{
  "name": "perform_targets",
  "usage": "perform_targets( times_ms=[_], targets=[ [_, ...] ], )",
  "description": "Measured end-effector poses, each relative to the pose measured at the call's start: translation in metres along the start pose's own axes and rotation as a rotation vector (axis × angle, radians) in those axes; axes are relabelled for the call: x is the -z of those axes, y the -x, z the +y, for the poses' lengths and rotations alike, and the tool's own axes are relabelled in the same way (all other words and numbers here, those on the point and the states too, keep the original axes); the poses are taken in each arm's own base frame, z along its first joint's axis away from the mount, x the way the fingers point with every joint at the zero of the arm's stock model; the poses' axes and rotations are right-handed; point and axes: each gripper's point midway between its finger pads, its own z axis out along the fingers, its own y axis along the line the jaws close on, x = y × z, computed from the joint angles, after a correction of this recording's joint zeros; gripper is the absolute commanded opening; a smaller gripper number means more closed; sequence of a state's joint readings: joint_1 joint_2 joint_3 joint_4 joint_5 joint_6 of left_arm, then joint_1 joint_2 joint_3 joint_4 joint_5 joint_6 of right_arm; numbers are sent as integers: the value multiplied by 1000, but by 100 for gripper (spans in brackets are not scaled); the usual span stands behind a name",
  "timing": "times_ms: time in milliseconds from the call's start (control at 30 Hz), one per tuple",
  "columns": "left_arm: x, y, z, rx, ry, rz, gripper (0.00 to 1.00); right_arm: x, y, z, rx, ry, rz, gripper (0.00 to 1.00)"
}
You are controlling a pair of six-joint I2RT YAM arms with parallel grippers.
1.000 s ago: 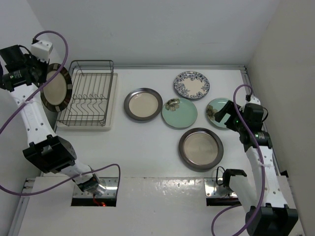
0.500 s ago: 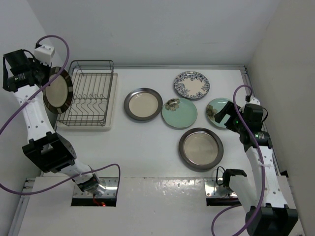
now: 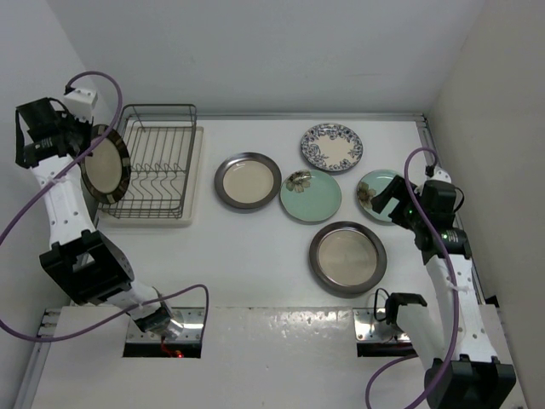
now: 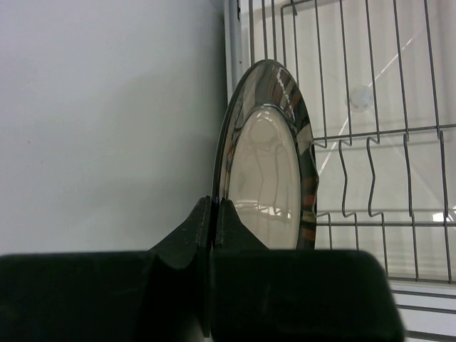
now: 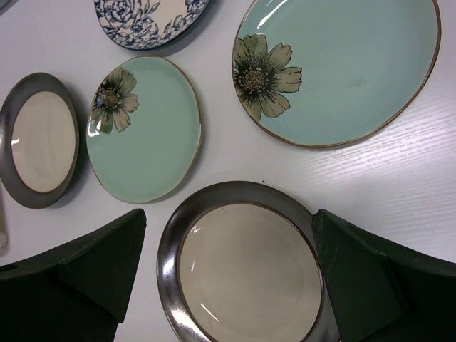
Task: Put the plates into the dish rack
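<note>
Plate in hand: round cream-centred plate with glossy dark rim [image 4: 267,178], pinched at its upper edge by left gripper [image 4: 214,214], jaws clamped on the rim. Held upright and edge-on just off the left side of dark grey wire dish rack [image 3: 162,108] on white tray base [image 3: 192,175], presumably to drop between the upright prongs without re-orienting. Not yet in a slot.

Right gripper [image 5: 228,221] spread wide, holding nothing, hovering over five dishes lying flat on white table [image 3: 255,247]: mint-green flower plate at far right [image 5: 342,71], second mint-green flower plate [image 5: 149,135], blue-and-white patterned plate [image 5: 149,18], grey-rimmed cream plate nearest the bases [image 5: 249,274], another grey-rimmed cream plate [image 5: 43,139]. Likely staged for the next pick.

Hidden: contact patch behind black finger housing, back face of held plate. Cut off in wrist views: most of the rack, half the blue-and-white plate. Hard to tell from overhead whether held plate overlaps the rack edge
</note>
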State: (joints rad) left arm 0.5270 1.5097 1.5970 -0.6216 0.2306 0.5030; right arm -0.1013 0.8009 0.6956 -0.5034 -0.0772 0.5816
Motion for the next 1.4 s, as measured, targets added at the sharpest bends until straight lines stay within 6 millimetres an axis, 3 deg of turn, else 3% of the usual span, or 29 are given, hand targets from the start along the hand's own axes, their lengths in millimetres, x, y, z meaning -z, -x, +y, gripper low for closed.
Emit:
perform_targets(
  times_ms=[100, 167, 300, 467, 567, 600, 667, 833, 1000, 1100, 1167, 1233, 1267, 1333, 1400],
  targets=[
    [2, -2, -2, 1, 16, -18, 2, 2, 2, 1, 0, 6, -13, 100],
    [1, -9, -5, 6, 18, -11, 12, 4, 3, 2, 1, 8, -18, 100],
    [-4, -28, -14, 19, -5, 37, 19, 4, 2, 1, 0, 7, -13, 100],
    [-4, -26, -13, 15, 4, 33, 35, 0, -8, -3, -5, -10, 33, 100],
    [-2, -25, -12, 11, 8, 30, 56, 0, -10, -4, -6, -15, 45, 100],
    [-1, -25, -12, 13, 9, 29, 67, 0, -11, -4, -6, -16, 47, 100],
    [2, -21, -12, 11, 10, 25, 76, 0, -13, -5, -7, -19, 56, 100],
    [18, 14, -2, -3, 38, -41, 100, -9, -24, -2, -19, -9, 141, 100],
    [48, 72, -2, -10, 61, -179, 100, -17, -27, 4, -28, 13, 197, 100],
    [73, 114, -12, -12, 32, -285, 96, -17, -27, 6, -29, 23, 200, 100],
    [90, 144, -38, -26, -36, -348, 83, -18, -26, 6, -29, 25, 198, 100],
    [102, 174, -92, -68, -170, -412, 69, -19, -27, 6, -29, 25, 201, 100],
    [106, 183, -126, -90, -257, -430, 68, -20, -27, 6, -30, 25, 205, 100],
    [106, 182, -206, -156, -450, -401, 68, -22, -28, 5, -31, 23, 211, 100],
    [94, 160, -275, -217, -609, -307, 73, -24, -30, 4, -33, 19, 224, 100]
  ],
)
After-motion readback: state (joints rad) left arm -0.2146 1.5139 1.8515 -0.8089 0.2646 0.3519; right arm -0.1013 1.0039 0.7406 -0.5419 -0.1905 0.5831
